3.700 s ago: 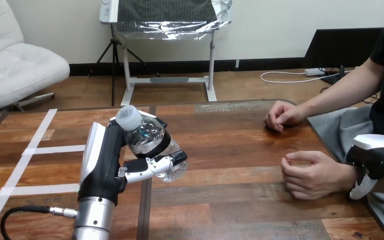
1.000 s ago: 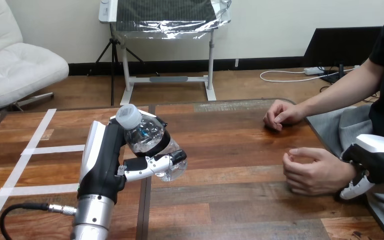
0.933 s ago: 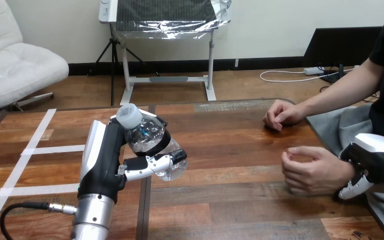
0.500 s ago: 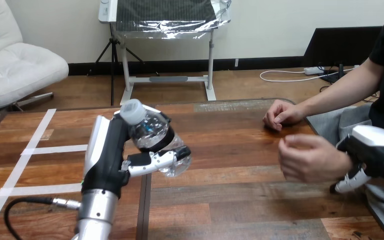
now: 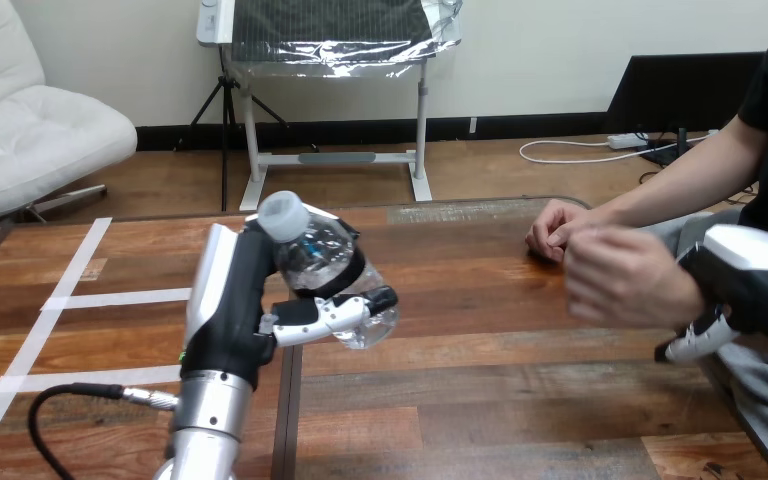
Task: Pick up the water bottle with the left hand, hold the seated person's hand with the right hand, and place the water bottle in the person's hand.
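Left hand (image 5: 245,305) is wrapped round the water bottle (image 5: 325,262), tilted, clear of the surface (image 5: 480,385): pickup done. At its 3 o'clock, well apart, hangs the person's raised hand (image 5: 620,277). Right hand (image 5: 745,275) sits at that wrist; I cannot tell if it grips. Handover remains. The person's other hand (image 5: 552,225) rests at 11 o'clock of the raised one, probably off the path.

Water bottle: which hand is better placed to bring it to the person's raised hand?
Left. The left hand already grips the water bottle off the table; the right hand is curled round the person's wrist.
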You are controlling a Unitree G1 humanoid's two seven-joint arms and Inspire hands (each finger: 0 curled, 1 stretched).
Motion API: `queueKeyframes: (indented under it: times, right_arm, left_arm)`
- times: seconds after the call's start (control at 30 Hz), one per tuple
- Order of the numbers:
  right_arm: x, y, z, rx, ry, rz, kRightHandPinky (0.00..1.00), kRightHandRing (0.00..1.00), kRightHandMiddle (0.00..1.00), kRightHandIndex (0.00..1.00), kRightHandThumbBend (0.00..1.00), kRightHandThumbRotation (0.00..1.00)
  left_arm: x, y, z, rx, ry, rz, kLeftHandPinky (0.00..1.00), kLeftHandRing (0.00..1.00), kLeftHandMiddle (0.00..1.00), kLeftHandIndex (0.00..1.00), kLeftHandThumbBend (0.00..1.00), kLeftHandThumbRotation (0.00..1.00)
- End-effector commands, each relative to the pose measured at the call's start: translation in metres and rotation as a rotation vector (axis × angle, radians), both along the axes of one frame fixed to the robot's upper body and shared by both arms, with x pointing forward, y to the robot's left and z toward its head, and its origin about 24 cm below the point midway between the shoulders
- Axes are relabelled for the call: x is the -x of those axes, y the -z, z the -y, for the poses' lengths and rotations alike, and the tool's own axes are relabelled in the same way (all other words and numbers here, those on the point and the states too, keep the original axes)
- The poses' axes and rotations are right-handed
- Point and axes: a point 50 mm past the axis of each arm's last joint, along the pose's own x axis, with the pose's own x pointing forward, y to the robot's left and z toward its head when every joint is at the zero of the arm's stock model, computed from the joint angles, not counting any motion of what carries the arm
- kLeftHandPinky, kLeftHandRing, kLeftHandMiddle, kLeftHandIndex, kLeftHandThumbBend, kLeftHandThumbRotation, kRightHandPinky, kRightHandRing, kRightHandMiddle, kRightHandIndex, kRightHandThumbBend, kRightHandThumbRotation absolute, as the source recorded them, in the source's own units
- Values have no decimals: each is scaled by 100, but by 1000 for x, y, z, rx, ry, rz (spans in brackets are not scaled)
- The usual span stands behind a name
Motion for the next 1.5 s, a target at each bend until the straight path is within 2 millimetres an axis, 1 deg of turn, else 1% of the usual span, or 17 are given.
queueKeyframes:
  times: [0.0,0.43,0.87,1.13,1.3,1.47]
  right_arm:
    - [-7,-27,-15,-14,-84,102,24,33,44,49,70,0]
    - [-6,-34,-24,-18,-157,153,28,36,45,47,72,0]
    - [-5,-39,-36,1,-208,173,31,39,47,48,73,0]
    - [-4,-41,-43,-30,-245,202,30,38,46,47,74,0]
    - [-5,-40,-48,-48,-275,221,28,35,44,45,76,0]
    - [-6,-40,-54,-32,-312,232,32,39,48,44,76,0]
  left_arm:
    - [-13,-33,9,15,27,141,40,40,43,49,61,0]
    - [-13,-34,14,15,31,142,39,39,43,49,62,0]
    - [-14,-35,18,30,48,138,39,39,42,49,61,0]
    - [-14,-35,22,37,58,138,39,39,42,49,60,0]
    - [-15,-36,26,40,68,137,38,38,42,49,60,0]
    - [-16,-37,31,47,81,135,37,38,42,48,60,0]
